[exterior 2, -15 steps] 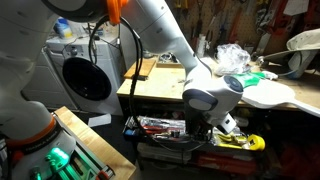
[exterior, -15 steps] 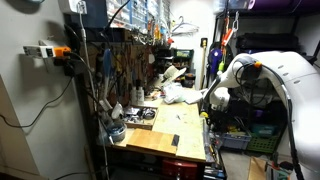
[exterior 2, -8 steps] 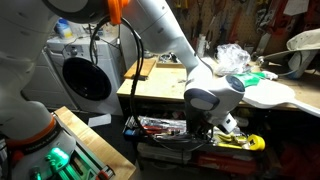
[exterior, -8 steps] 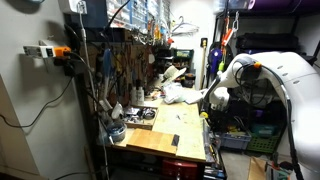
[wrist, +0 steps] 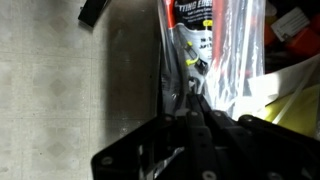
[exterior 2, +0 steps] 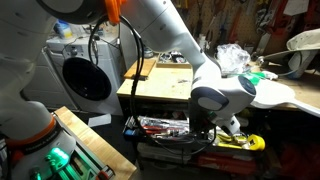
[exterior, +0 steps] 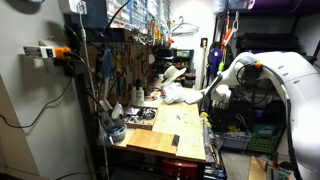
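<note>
Arm (exterior 2: 222,96) edged sideways; hand (wrist: 193,108) at blister pack (wrist: 215,45) lower edge; clenched or released, cannot tell.

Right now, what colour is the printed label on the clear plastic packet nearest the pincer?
Red label with white lettering; the wrist view shows it best.

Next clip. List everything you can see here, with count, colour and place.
workbench: one, light wood, centre in both exterior views
plastic bag: one, pale, crumpled, far end of the workbench
tool wall: one, crowded with hand tools, behind the workbench
power strip: one, white with orange plug, on the wall
washing machine: one, white, next to the workbench
packaged tools: several, red and black, low shelf, just ahead of the gripper
yellow tool: one, same low shelf
arm: one, white
gripper: one, black, down by the packaged tools; jaws unclear
</note>
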`<state>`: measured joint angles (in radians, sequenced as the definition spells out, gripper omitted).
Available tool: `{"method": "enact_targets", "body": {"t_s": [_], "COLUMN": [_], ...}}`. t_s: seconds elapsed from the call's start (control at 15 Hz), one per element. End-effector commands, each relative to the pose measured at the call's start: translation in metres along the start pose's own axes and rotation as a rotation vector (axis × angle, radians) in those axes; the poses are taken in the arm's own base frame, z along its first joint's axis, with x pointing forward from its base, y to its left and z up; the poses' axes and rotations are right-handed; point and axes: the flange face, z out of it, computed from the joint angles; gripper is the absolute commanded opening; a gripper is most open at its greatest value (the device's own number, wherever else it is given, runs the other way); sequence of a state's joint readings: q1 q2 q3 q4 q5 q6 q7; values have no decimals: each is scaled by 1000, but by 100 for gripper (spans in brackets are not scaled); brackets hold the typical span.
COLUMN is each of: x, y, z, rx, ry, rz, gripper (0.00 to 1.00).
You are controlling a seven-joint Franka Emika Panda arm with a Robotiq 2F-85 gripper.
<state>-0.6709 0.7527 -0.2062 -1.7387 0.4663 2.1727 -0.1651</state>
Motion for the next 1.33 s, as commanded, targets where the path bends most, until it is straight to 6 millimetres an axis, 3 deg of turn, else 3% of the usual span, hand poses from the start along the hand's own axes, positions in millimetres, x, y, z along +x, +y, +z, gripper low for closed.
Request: {"method": "enact_targets", "body": {"t_s": [0.0, 0.13, 0.27, 0.87, 0.93, 1.0, 1.07, 1.13, 1.27], "x": [3, 5, 5, 13, 14, 16, 17, 18, 20], "y": [8, 8, 5, -1, -1, -1, -1, 0, -1], "z": [-7, -8, -6, 16, 18, 19, 20, 21, 22], "rx": [17, 9, 0, -39, -40, -40, -38, -41, -46], "ry": [-44, -49, -56, -76, -74, -73, -74, -72, -68], "rz": [-9, 0, -4, 13, 17, 23, 28, 33, 40], "gripper": [5, 5, 31, 97, 100, 60, 66, 66, 52]}}
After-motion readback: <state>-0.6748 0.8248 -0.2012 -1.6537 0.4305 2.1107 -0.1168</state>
